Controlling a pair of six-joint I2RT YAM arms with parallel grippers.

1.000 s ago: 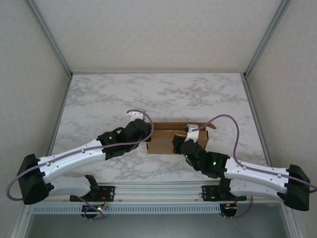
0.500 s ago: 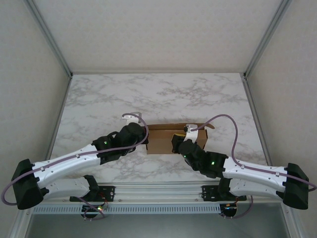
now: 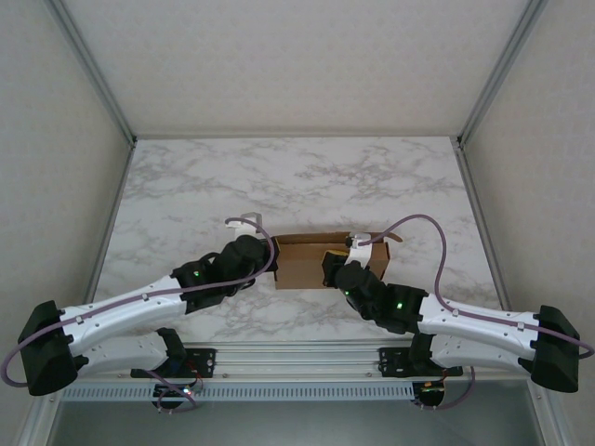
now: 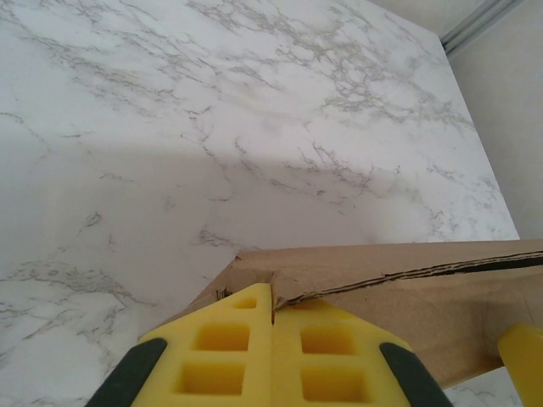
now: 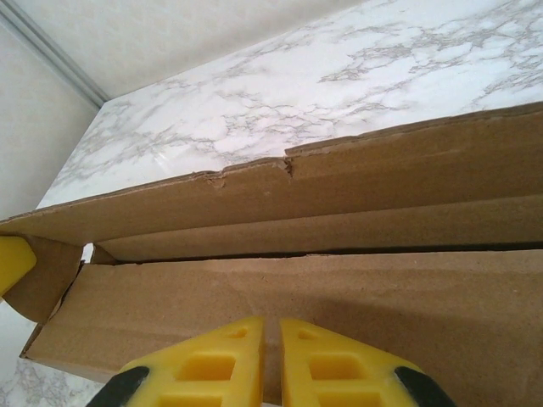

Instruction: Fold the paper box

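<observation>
Box position: the paper box (image 3: 302, 262) is seen on the marble surface (image 3: 297, 177), in its near-centre part, between the two arms.
Box long axis: it runs left to right across the surface, parallel to the near edge; the open side is turned upward, with a long panel raised along the far side.
Left gripper (image 3: 268, 255): it is placed at the box's left short end; its yellow fingers (image 4: 229, 356) are shut on the thin cardboard edge at the corner, pinched between the tips.
Right gripper (image 3: 333, 266): it is set over the near long side, right of the box's middle; only a thin slit is left between its fingers (image 5: 331, 365), and no cardboard is seen clamped in it.
Deciding relation: the box lies to the right of the left fingers and just beyond the right ones. Both arms are judged about equally near.
Likely next need: the long far panel is judged to want folding along the long axis.
</observation>
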